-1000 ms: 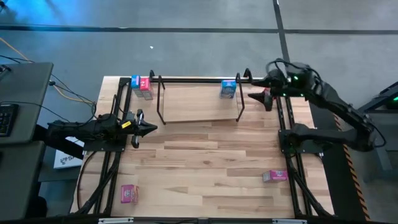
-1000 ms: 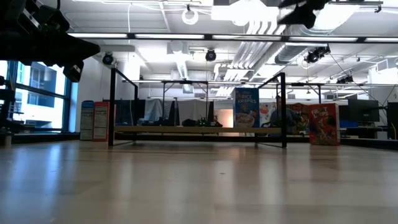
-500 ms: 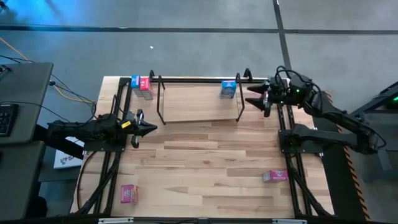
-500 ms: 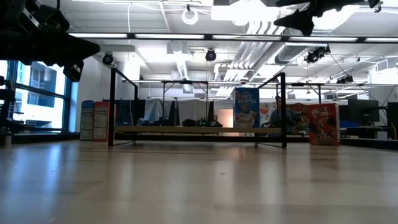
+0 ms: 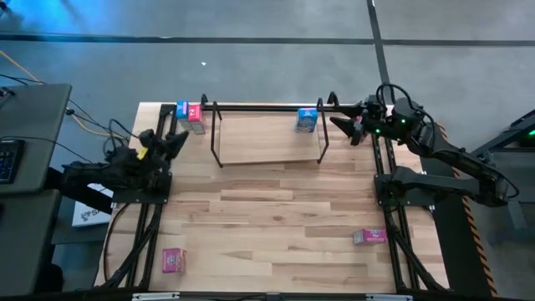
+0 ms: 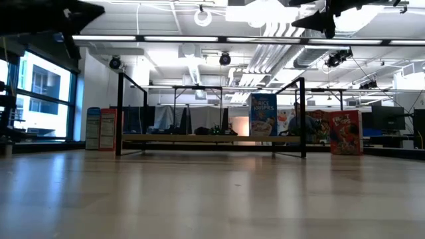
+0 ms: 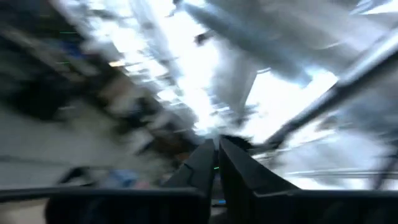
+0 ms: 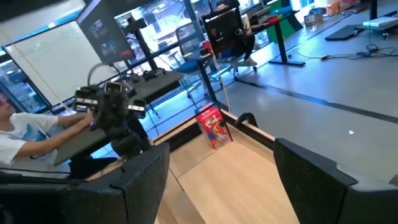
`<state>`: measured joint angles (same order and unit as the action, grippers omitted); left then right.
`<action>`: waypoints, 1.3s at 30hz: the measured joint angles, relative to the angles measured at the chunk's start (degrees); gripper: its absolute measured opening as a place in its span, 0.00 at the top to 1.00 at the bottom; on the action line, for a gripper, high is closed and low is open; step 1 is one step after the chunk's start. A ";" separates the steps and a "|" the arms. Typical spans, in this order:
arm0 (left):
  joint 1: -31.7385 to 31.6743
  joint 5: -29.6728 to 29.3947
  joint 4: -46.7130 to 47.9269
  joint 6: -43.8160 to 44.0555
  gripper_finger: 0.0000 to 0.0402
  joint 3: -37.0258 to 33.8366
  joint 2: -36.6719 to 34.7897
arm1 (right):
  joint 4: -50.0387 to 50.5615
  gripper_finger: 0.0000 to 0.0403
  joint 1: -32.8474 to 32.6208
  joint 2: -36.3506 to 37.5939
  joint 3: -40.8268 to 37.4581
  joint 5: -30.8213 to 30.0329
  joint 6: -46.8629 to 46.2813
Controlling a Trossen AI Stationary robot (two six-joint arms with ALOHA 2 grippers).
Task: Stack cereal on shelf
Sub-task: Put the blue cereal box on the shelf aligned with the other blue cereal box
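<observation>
The shelf [image 5: 267, 138], a black wire frame over a light board, stands at the table's far side. A blue box [image 5: 307, 119] stands upright at its far right end. A blue box [image 5: 181, 109] and a pink box [image 5: 196, 117] stand by the far left corner. A red box [image 6: 345, 132] stands right of the shelf. One pink box [image 5: 173, 261] lies near left, another [image 5: 369, 237] near right. My left gripper [image 5: 174, 141] is shut, raised over the left rail. My right gripper [image 5: 343, 125] is open, high beside the shelf's right end.
Black rails run along both table sides [image 5: 386, 180]. The right wrist view shows a red box [image 8: 214, 127] upright on the wood, my left arm [image 8: 112, 118] beyond it, and a seated person [image 8: 15, 140] at a desk. Bare wood [image 5: 276, 217] lies between shelf and near edge.
My left gripper has swung from over the table's left middle toward the far left, risen and tipped upward; its wrist view is blurred. My right gripper has stayed high beside the shelf's right end. No box has moved.
</observation>
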<state>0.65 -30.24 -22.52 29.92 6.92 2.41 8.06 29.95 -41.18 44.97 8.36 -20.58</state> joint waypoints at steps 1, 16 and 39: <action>-0.28 -2.60 4.84 0.01 0.91 2.65 1.07 | 0.08 0.31 0.00 -0.13 0.00 -0.02 -0.04; -19.86 -12.48 63.02 0.20 0.41 38.09 24.34 | 0.01 0.31 0.00 -2.22 0.02 2.39 2.94; -59.13 16.02 62.47 1.09 0.29 40.01 48.66 | 0.11 0.31 0.02 -2.29 0.07 5.12 4.57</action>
<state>-58.48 -14.22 39.96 31.01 46.93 51.06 8.17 29.98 -43.47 45.04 13.47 -16.01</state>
